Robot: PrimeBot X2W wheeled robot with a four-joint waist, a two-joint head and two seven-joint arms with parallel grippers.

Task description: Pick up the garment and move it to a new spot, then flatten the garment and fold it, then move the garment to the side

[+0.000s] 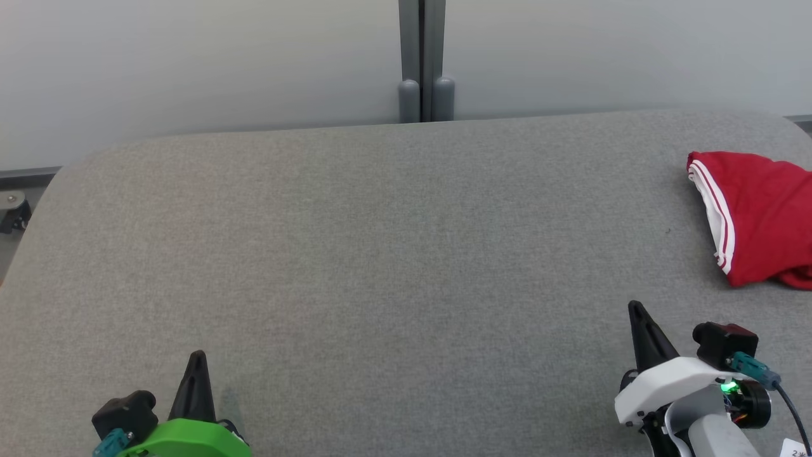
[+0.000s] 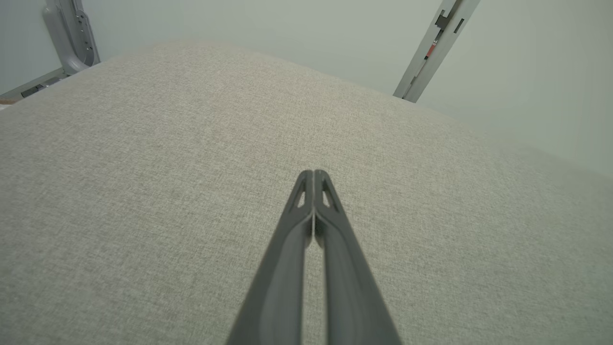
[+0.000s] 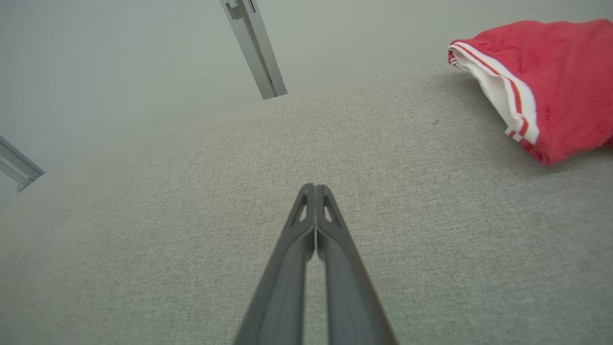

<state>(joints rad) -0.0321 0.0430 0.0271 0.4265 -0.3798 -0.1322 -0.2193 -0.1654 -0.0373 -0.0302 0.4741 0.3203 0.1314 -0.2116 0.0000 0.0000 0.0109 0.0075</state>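
The garment (image 1: 758, 219) is red with a white band edged in red stripes, and it lies bunched at the right edge of the grey cushioned surface (image 1: 380, 254); its right part runs out of the head view. The right wrist view has the garment (image 3: 550, 81) at its upper right. My right gripper (image 1: 636, 309) is shut and empty, hovering near the front right, a short way in front and left of the garment. Its tips (image 3: 314, 188) press together. My left gripper (image 1: 198, 355) is shut on nothing at the front left, fingertips (image 2: 313, 173) touching, far from the garment.
A pale wall stands behind the surface, with a grey vertical post (image 1: 424, 60) at its middle. The surface's rounded back corners fall away at left (image 1: 57, 184) and right. A small fitting (image 1: 13, 212) sits on the floor at far left.
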